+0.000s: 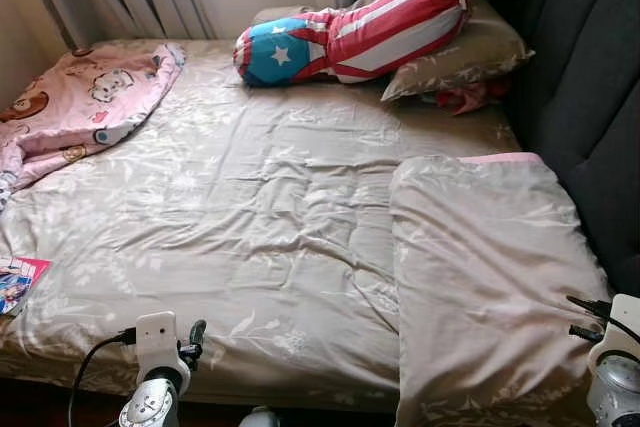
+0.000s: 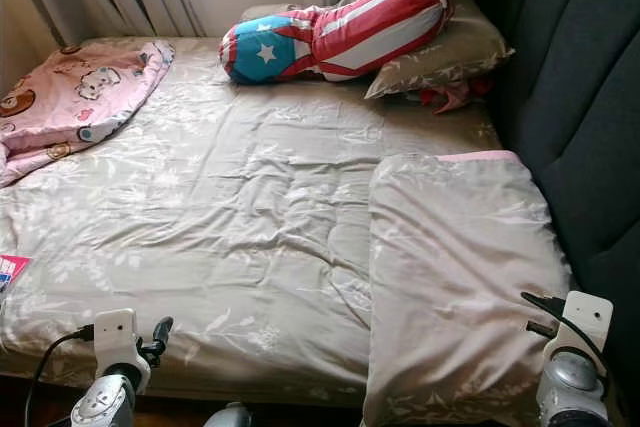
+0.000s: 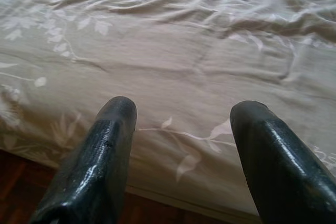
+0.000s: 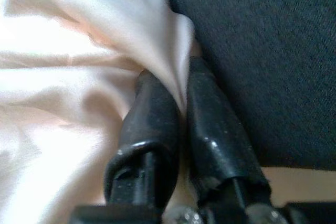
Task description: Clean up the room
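My right pincer pinches the folded duvet's edge by the headboard; thin hold, it may slip if tugged. Left pincer hovers spread over the bed's near edge.

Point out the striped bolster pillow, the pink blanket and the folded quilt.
striped bolster pillow (image 1: 360, 27), left eye view, its red-and-white middle.
pink blanket (image 1: 80, 102), left eye view, its printed top.
folded quilt (image 1: 480, 267), left eye view, its flat centre.
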{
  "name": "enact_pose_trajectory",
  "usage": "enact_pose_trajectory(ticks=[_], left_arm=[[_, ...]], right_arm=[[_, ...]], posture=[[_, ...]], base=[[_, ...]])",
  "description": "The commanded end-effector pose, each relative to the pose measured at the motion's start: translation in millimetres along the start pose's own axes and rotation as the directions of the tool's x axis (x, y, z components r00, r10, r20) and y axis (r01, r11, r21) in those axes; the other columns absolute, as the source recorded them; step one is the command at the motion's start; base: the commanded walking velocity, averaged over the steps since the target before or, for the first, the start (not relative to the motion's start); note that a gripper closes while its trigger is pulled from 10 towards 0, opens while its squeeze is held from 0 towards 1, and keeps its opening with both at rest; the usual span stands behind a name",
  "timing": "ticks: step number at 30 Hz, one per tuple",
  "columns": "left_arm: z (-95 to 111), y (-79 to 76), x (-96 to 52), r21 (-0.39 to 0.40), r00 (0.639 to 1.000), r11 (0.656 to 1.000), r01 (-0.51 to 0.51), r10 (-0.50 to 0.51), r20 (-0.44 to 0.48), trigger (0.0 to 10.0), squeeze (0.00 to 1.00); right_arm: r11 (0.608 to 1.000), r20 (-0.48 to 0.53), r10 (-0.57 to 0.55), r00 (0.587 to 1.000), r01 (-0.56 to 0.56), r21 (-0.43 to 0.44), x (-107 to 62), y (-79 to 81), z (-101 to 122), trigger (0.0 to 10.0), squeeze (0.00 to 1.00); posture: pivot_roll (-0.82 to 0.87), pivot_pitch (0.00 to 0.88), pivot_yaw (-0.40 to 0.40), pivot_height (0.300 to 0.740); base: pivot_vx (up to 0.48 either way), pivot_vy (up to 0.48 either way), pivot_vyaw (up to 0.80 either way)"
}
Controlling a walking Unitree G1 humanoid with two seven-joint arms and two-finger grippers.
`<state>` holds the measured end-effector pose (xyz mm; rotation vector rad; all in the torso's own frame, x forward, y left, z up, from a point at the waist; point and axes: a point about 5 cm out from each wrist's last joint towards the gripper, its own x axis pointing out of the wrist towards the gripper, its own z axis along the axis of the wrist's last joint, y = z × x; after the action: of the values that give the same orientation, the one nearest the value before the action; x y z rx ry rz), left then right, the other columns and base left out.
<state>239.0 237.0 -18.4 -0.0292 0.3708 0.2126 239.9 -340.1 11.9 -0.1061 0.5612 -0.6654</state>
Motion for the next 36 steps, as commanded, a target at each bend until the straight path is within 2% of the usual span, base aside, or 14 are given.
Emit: enact_pose_trajectory(ticks=[1, 2, 3, 4, 7, 9, 11, 14, 19, 24, 27, 30, 33, 36], left_arm=[[-8, 1.6, -3.6, -0.002, 1.000, 1.000, -0.004, 0.003, -0.028, 10.0, 0.00], [-10, 0.9, -4.3, -0.004, 0.999, 1.000, -0.003, 0.003, -0.036, 10.0, 0.00], [-11, 0.1, -4.9, -0.005, 0.999, 1.000, -0.003, 0.003, -0.045, 10.0, 0.00], [-13, -0.6, -5.5, -0.007, 0.999, 1.000, -0.003, 0.003, -0.054, 10.0, 0.00], [-18, -0.1, -7.0, -0.029, 0.996, 0.999, -0.022, 0.019, -0.083, 10.0, 0.00], [-22, 0.2, -8.3, -0.044, 0.994, 0.999, -0.032, 0.027, -0.105, 10.0, 0.00], [-24, 0.1, -8.8, -0.048, 0.993, 0.998, -0.034, 0.029, -0.112, 10.0, 0.00], [-38, -1.5, -14.8, -0.063, 0.980, 0.997, -0.049, 0.035, -0.196, 10.0, 0.00], [-48, -5.4, -18.6, -0.067, 0.966, 0.996, -0.051, 0.032, -0.256, 10.0, 0.00], [-58, -8.6, -23.1, -0.053, 0.945, 0.998, -0.037, 0.017, -0.327, 10.0, 0.00], [-61, -10.1, -24.6, -0.049, 0.937, 0.998, -0.028, 0.009, -0.349, 10.0, 0.00], [-67, -14.2, -28.0, -0.027, 0.920, 1.000, -0.004, -0.007, -0.392, 10.0, 0.00], [-72, -15.9, -31.2, -0.012, 0.906, 1.000, 0.012, -0.016, -0.422, 10.0, 0.00], [-76, -10.1, -35.4, -0.009, 0.899, 1.000, 0.010, -0.013, -0.437, 10.0, 0.00]], right_arm=[[0.999, 0.013, 0.032, 0.999, -0.032, 0.001, -1.3, 5.4, -1, 10.0, 1.00], [0.999, 0.019, 0.051, 0.999, -0.051, 0.001, -1.6, 8.3, 0, 10.0, 1.00], [0.997, 0.030, 0.080, 0.996, -0.080, 0.007, -2.2, 12.7, 1, 10.0, 0.75], [0.993, 0.043, 0.116, 0.992, -0.116, 0.013, -3.2, 18.5, 2, 10.0, 0.00], [0.966, 0.069, 0.257, 0.964, -0.259, 0.016, -9.4, 41.5, 0, 10.0, 0.00], [0.928, 0.054, 0.373, 0.926, -0.373, -0.019, -17.0, 59.7, -9, 10.0, 0.00], [0.913, 0.047, 0.407, 0.912, -0.406, -0.029, -19.9, 65.4, -12, 10.0, 0.00], [0.843, -0.088, 0.536, 0.840, -0.537, 0.003, -46.1, 95.4, -58, 10.0, 0.00], [0.820, -0.216, 0.559, 0.801, -0.572, 0.001, -67.5, 108.6, -93, 10.0, 0.00], [0.804, -0.258, 0.578, 0.774, -0.595, 0.018, -77.6, 114.2, -106, 10.0, 0.00], [0.805, -0.270, 0.576, 0.771, -0.593, 0.023, -79.4, 114.7, -109, 10.0, 0.00], [0.827, -0.320, 0.541, 0.778, -0.562, 0.031, -82.0, 110.2, -118, 10.0, 0.00], [0.807, -0.356, 0.555, 0.752, -0.591, 0.008, -85.3, 108.7, -125, 10.0, 0.00], [0.807, -0.369, 0.550, 0.749, -0.590, 0.007, -85.4, 107.0, -127, 10.0, 0.00]], posture=[[-0.08, 0.019, 0.016, 0.671], [-0.08, 0.017, 0.015, 0.671], [-0.08, 0.017, 0.015, 0.671], [-0.08, 0.014, 0.012, 0.671], [-0.08, 0.011, 0.009, 0.671], [-0.08, 0.007, 0.008, 0.671], [-0.08, 0.007, 0.008, 0.671], [-0.08, 0.000, 0.005, 0.676], [-0.07, 0.000, 0.014, 0.711], [-0.08, 0.000, 0.019, 0.740], [-0.09, 0.000, 0.020, 0.740], [-0.09, 0.000, 0.018, 0.740], [-0.09, 0.000, 0.016, 0.740], [-0.09, 0.000, 0.018, 0.740]], base=[[0.000, 0.000, 0.00], [0.000, 0.000, 0.00], [0.000, 0.000, 0.00], [0.000, 0.000, 0.00], [0.000, 0.000, 0.00], [0.000, 0.000, 0.00], [0.000, 0.000, 0.00], [0.000, 0.000, 0.00], [0.000, 0.000, 0.00], [0.000, 0.000, 0.00], [0.000, 0.000, 0.00], [0.000, 0.000, 0.00], [0.000, 0.000, 0.00], [0.000, 0.000, 0.00]])
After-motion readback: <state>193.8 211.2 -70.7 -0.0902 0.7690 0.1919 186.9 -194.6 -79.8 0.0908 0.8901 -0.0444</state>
